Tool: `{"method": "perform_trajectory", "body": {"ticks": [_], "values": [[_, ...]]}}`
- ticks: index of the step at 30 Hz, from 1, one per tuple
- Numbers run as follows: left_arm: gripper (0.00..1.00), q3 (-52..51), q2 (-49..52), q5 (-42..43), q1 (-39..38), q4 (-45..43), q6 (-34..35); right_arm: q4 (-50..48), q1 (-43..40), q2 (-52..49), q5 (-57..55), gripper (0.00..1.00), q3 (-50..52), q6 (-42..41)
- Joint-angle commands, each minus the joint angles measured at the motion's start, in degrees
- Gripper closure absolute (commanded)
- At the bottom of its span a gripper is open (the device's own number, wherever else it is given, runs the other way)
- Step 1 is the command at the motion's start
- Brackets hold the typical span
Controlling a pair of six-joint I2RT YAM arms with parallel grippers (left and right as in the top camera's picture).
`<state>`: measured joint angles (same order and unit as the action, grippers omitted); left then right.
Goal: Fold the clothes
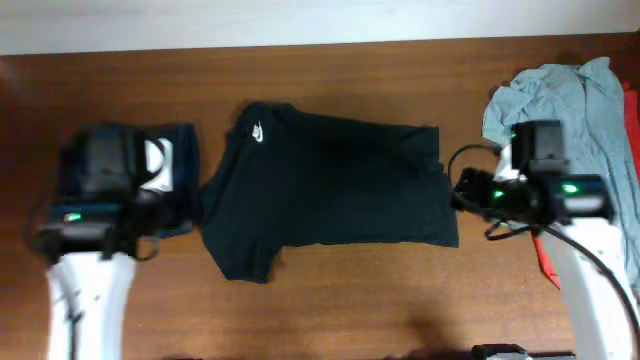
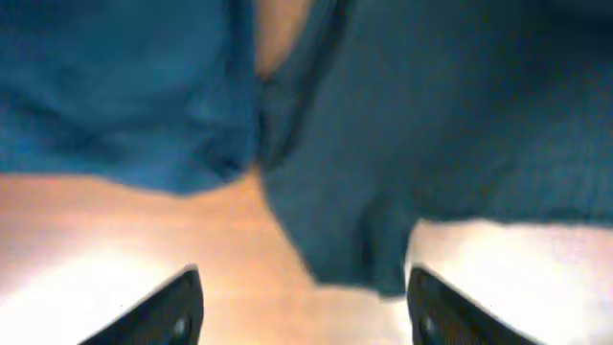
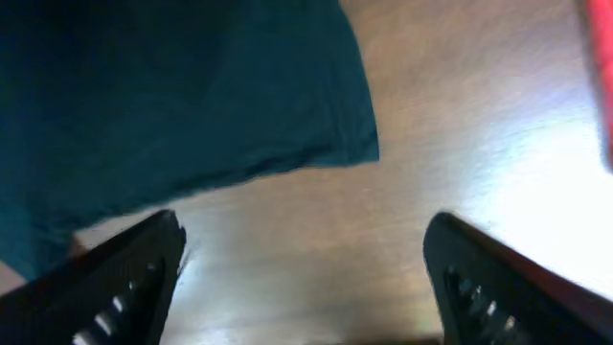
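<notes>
Closest to the left wrist camera, the left fingers (image 2: 174, 309) stand spread and released, gripping nothing. A rounded lobe (image 2: 350, 240) of the black T-shirt (image 1: 330, 185) reaches down toward the gap between them, nearer the finger on the picture's right, and lies on the worktop (image 2: 134, 240) unclamped. The rest of the shirt lies straight ahead of these fingers.

The right fingers (image 3: 124, 278) are also wide apart and empty, with bare wood between them. The hem corner (image 3: 359, 144) of the T-shirt lies just ahead of them and toward the finger on the picture's right, apart from both.

From above, the T-shirt lies flat in the middle of the worktop. Its long axis runs from one arm to the other. The white logo (image 1: 258, 131) is at the end beside the left arm and the hem at the end beside the right arm. Each arm sits just off its own end of the shirt, so neither is clearly nearer. The left fingers already have cloth in reach, while the right ones would likely need to push forward onto the hem corner. My judgement is that the coming move turns on this end-to-end lie, since each arm can only take the end facing it.

Beyond the T-shirt's logo end, under the left arm, lies a navy garment (image 1: 185, 140), just beside the shirt. Beyond the hem end, behind the right arm, are a crumpled grey shirt (image 1: 560, 95) and a red cloth (image 1: 546, 262).
</notes>
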<state>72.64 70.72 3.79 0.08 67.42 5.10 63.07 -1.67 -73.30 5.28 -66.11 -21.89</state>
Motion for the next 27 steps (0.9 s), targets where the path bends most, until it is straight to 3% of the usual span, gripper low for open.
{"method": "perform_trajectory", "body": {"ticks": [1, 6, 11, 17, 27], "values": [[0.32, -13.2, 0.8, 11.8, 0.0, -5.8, 0.7, -3.2, 0.1, -3.7, 2.1, 0.20, 5.5, -1.7], [0.31, -24.5, 4.4, 16.0, 0.0, -15.6, 0.7, -5.7, 0.1, -10.4, 1.9, 0.20, 6.6, -2.7], [0.30, -28.9, 9.6, 16.6, 0.0, -20.2, 0.7, -6.1, 0.1, -17.9, 2.1, 0.20, 6.6, -3.8], [0.30, -29.5, 15.8, 16.7, 0.0, -20.1, 2.4, -7.1, 0.1, -23.3, 3.3, 0.20, 6.6, -4.1], [0.31, -31.4, 19.7, 18.7, 0.0, -20.1, 6.0, -10.0, 0.1, -23.7, 3.1, 0.20, 6.7, -4.1]]}}
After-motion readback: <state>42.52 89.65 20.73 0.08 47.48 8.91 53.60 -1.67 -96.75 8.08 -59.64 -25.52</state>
